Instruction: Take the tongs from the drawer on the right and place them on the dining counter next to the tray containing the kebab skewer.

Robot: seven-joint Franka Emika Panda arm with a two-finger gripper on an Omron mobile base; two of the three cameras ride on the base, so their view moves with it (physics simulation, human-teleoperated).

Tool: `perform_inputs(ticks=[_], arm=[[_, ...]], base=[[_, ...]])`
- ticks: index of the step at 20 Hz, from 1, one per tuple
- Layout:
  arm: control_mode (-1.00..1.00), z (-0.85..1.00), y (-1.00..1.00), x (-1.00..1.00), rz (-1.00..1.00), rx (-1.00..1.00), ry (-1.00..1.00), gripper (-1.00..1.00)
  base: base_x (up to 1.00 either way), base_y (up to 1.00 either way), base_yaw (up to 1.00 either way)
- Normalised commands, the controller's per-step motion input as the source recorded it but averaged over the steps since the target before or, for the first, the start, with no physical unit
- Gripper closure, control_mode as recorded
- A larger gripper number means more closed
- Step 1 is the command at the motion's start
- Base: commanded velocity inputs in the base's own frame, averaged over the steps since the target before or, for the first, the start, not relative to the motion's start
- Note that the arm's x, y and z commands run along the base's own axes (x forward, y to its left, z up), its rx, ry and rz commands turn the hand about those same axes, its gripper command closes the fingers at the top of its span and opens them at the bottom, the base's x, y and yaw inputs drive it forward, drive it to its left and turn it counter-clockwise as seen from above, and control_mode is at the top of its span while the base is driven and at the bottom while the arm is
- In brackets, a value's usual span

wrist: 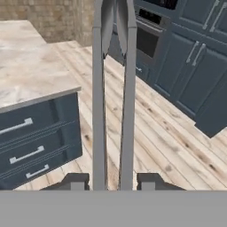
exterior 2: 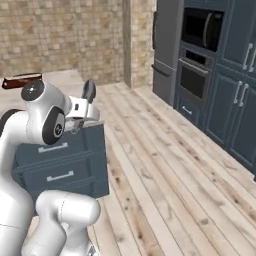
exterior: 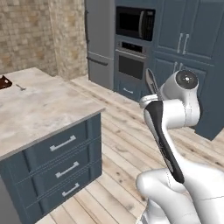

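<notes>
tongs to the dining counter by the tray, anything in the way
Nothing visible does. The gripper holds the tongs up in the air beside the dining counter. The bare stone top lies open between them and the tray at its far edge.

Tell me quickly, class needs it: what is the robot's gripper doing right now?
Gripper: closed on the tongs, one finger on each side of the two grey arms, which point away from the hand.
</notes>
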Motion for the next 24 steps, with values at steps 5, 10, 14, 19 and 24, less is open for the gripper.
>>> perform_inputs(ticks=[5,10,14,19,24], arm=[[1.0,0.0,0.0,0.0,0.0,0.0,0.0,1.0],[1.0,0.0,0.0,0.0,0.0,0.0,0.0,1.0],[1.0,0.0,0.0,0.0,0.0,0.0,0.0,1.0],[1.0,0.0,0.0,0.0,0.0,0.0,0.0,1.0],[1.0,0.0,0.0,0.0,0.0,0.0,0.0,1.0]], base=[[0.92,-0.5,0.38],[0.72,-0.48,0.39],[0.56,-0.43,0.37],[0.43,-0.43,0.34],[0.26,-0.5,0.25]])
